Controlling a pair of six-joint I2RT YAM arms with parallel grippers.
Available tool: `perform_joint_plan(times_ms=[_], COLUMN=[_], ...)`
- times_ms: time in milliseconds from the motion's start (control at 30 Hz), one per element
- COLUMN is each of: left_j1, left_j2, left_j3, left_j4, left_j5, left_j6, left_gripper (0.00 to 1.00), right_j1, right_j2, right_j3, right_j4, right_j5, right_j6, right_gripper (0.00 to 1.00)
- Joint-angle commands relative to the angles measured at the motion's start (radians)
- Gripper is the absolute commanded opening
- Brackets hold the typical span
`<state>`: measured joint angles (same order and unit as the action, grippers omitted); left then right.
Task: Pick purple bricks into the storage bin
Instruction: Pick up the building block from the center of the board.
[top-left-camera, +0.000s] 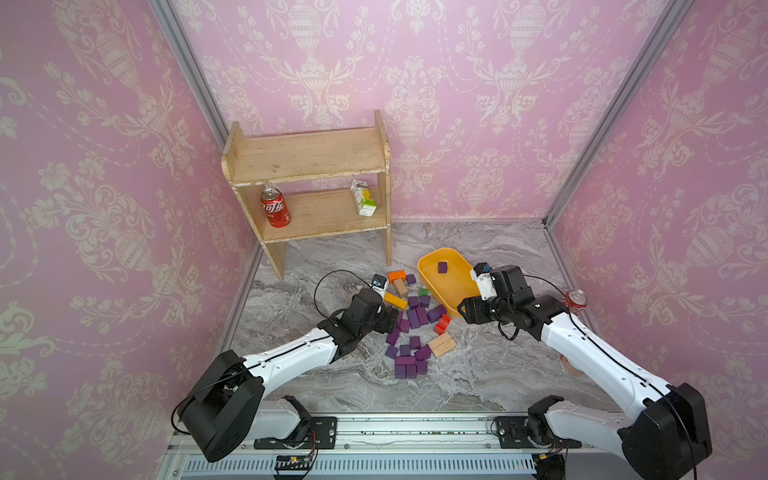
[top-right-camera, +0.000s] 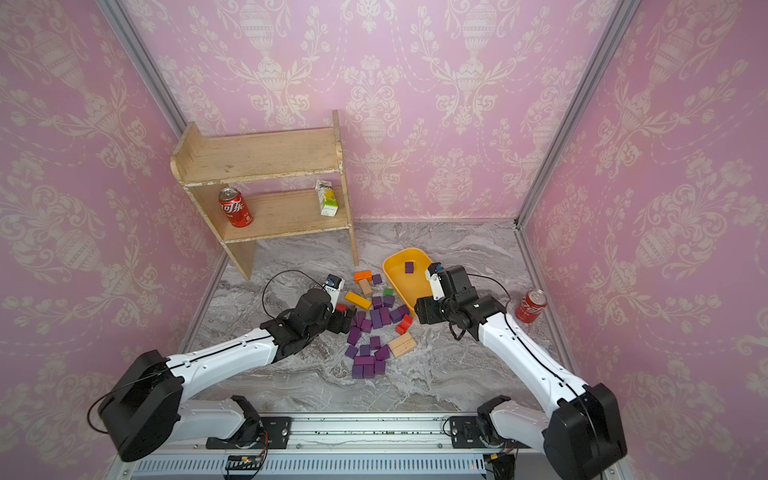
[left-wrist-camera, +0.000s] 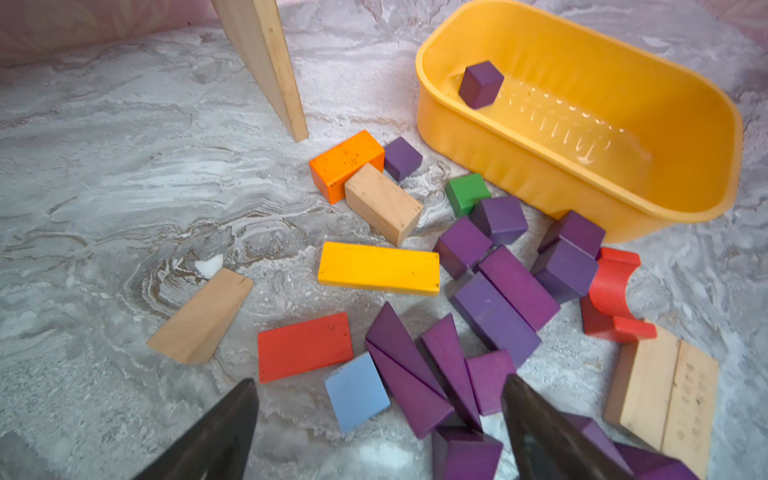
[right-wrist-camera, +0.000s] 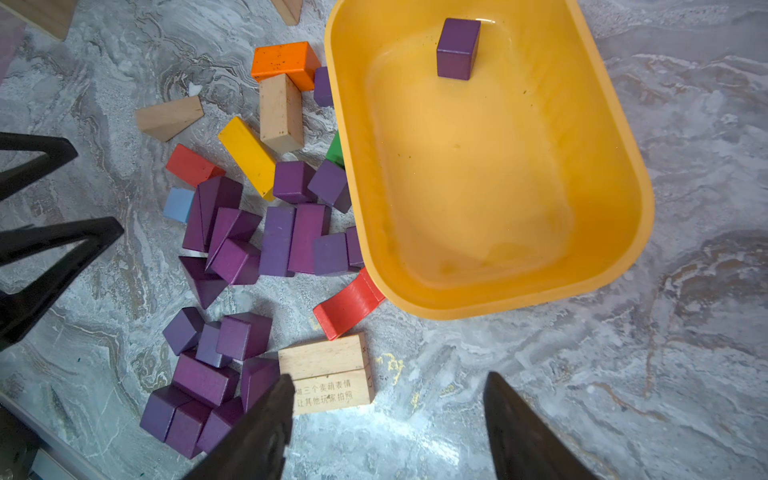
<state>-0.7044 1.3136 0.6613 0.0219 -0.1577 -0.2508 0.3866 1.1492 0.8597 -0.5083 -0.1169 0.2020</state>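
Our arms stretch low over the desk (top-left-camera: 490, 374). Our left tool (left-wrist-camera: 380, 380) gapes empty above the bricks (top-left-camera: 413, 318); our right tool (right-wrist-camera: 390, 375) gapes empty beside the bin (top-left-camera: 455, 286), which holds one brick (top-left-camera: 442, 267).

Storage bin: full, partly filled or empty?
Nearly empty: the bin holds one purple brick near one end; the rest of its floor is bare.
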Motion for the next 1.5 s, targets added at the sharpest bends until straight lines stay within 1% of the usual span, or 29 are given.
perform_joint_plan(times_ms=[0,133,233,333,433,500,533,567,633,833,1000,1200,1267,1400,1433,1467], left_j1=[-0.024,-0.06,-0.079,-0.087,-0.093,-0.093,-0.093,-0.096,-0.096,-0.103,-0.109,-0.112,-0.115,-0.116,-0.118,-0.118], left_j2=[-0.033,-0.034,-0.033,-0.016,0.016,0.035,0.044,0.054,0.073,0.121,0.145,0.205,0.229,0.267,0.276,0.283], left_j3=[0.029,0.032,0.006,-0.012,-0.007,-0.007,-0.007,-0.005,-0.006,0.003,0.003,0.026,0.042,0.063,0.098,0.102], left_j4=[-0.172,-0.226,-0.207,-0.177,-0.181,-0.18,-0.179,-0.177,-0.168,-0.161,-0.139,-0.116,-0.115,-0.13,-0.131,-0.127], left_j5=[0.035,0.073,0.103,0.155,0.163,0.17,0.169,0.166,0.168,0.15,0.134,0.126,0.119,0.103,0.1,0.093], left_j6=[-0.082,-0.117,-0.123,-0.128,-0.138,-0.148,-0.154,-0.159,-0.164,-0.159,-0.162,-0.168,-0.166,-0.162,-0.159,-0.155], left_gripper=[0.89,0.86,0.84,0.78,0.77,0.71,0.68,0.67,0.66,0.57,0.56,0.55,0.49,0.47,0.46,0.46], right_j1=[0.003,0.004,0.004,0.005,0.004,0.003,0.003,0.004,0.004,0.003,0.003,0.004,0.004,0.004,0.004,0.003], right_j2=[-0.055,-0.09,-0.109,-0.125,-0.132,-0.138,-0.145,-0.151,-0.164,-0.203,-0.218,-0.208,-0.208,-0.213,-0.213,-0.213], right_j3=[-0.028,-0.055,-0.091,-0.137,-0.161,-0.171,-0.176,-0.18,-0.188,-0.213,-0.227,-0.238,-0.239,-0.249,-0.25,-0.251], right_j4=[0.037,0.059,0.1,0.154,0.171,0.171,0.169,0.17,0.172,0.174,0.174,0.173,0.17,0.169,0.171,0.171], right_j5=[-0.017,0.006,-0.002,-0.014,0.006,0.037,0.049,0.056,0.065,0.084,0.105,0.113,0.115,0.104,0.093,0.087], right_j6=[-0.018,-0.01,-0.006,0.008,0.009,0.008,0.01,0.01,0.01,0.009,0.021,0.037,0.042,0.048,0.05,0.055], right_gripper=[0.75,0.77,0.78,0.78,0.79,0.8,0.81,0.83,0.85,0.88,0.94,0.94,0.94,0.94,0.94,0.94])
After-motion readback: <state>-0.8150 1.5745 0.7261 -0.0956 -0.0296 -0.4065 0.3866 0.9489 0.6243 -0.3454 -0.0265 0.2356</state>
